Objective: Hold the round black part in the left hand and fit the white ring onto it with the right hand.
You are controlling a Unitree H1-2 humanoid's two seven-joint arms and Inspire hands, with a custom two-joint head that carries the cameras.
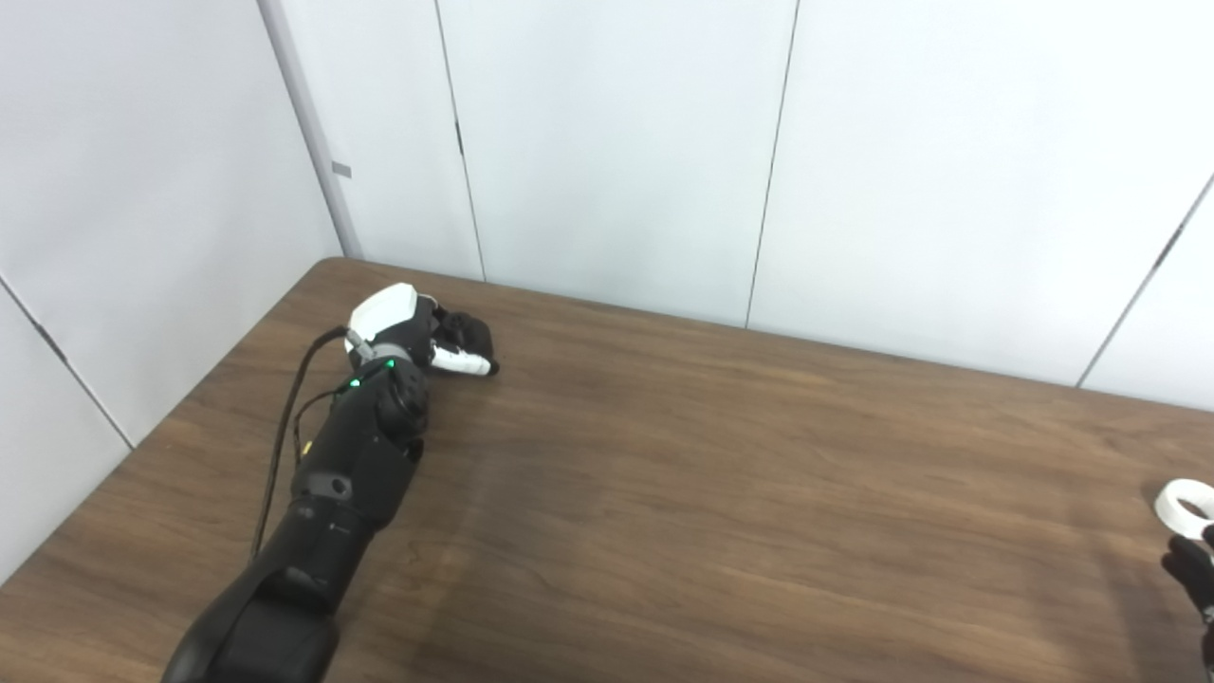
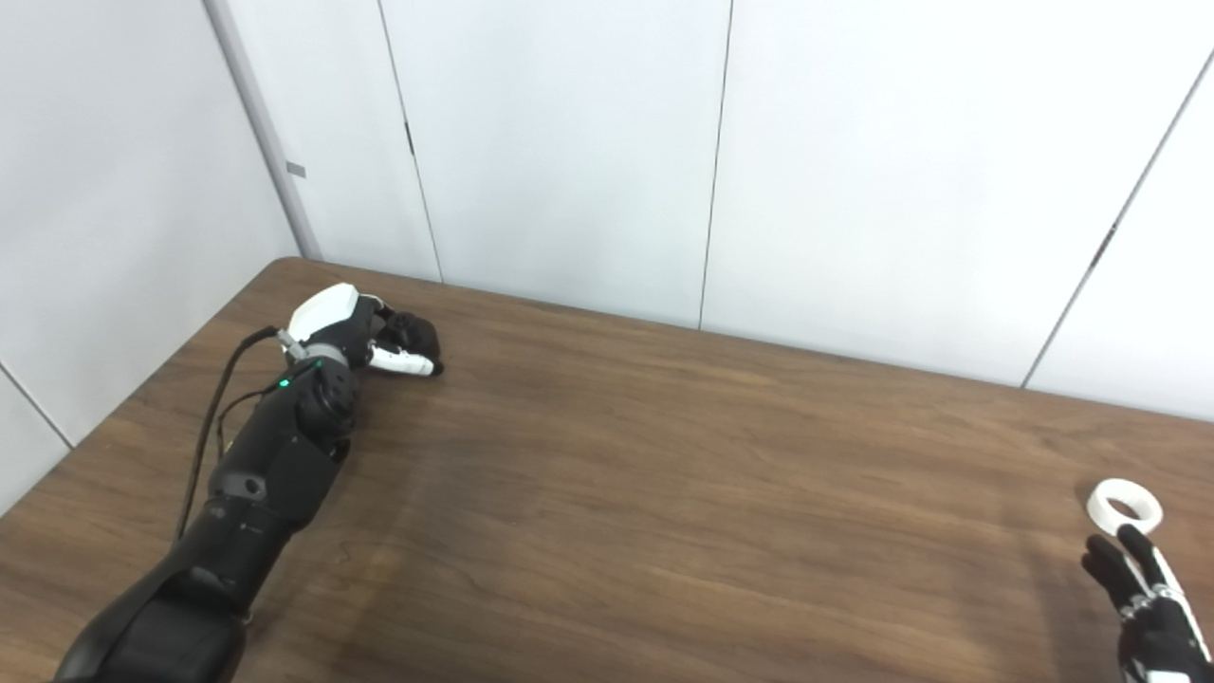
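Observation:
My left hand (image 1: pixel 417 332) lies on the table at the far left, its fingers curled over the round black part (image 1: pixel 469 332), with the white thumb (image 1: pixel 462 362) against its near side. The part rests on the table; most of it is hidden by the fingers. The white ring (image 2: pixel 1124 505) lies flat on the table at the far right. My right hand (image 2: pixel 1143 607) is at the lower right edge, fingers apart and empty, its fingertips just short of the ring. It also shows in the left eye view (image 1: pixel 1197 569), mostly cut off.
The brown wooden table (image 1: pixel 711 493) fills the view. White wall panels (image 1: pixel 616 142) stand close behind its far edge and along its left side. A black cable (image 1: pixel 285 427) runs beside my left forearm.

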